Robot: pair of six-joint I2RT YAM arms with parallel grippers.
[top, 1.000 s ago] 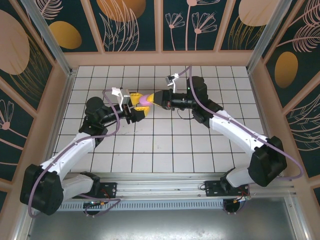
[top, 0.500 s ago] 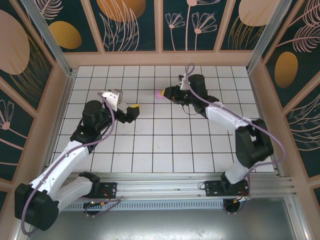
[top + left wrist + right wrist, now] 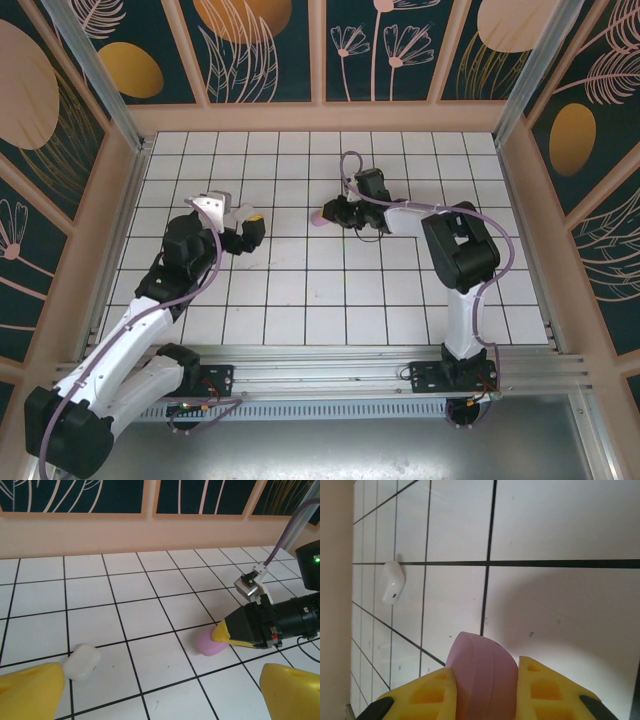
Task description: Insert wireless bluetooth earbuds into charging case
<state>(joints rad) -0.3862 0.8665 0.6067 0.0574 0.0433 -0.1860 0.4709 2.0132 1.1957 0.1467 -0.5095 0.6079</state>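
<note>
The left hand (image 3: 251, 228) stands with its yellow fingers (image 3: 31, 691) spread wide apart and nothing between them, high over the white tiled surface (image 3: 400, 290). Just beside its left finger in the wrist view, a white charging case (image 3: 82, 662), a smooth rounded pebble shape, lies on the surface across a black grid line. From the right wrist, the same case shows a small dark mark on its side, too small to read. The right hand (image 3: 331, 212) is clamped on the pink charging case (image 3: 210, 644), its yellow fingers (image 3: 422, 695) pressing either side of the pink-purple shell, whose seam runs as a fine curved line. The case is held low at the surface and throws a shadow on the tile. Whether it touches the tile cannot be told. The two cases are apart, the pink one to the right of the white one in the left wrist view. Neither case bears a logo or lettering that can be made out, and whether earbuds sit inside either one cannot be told. A green light (image 3: 316, 559) glows on the right arm's black body.
</note>
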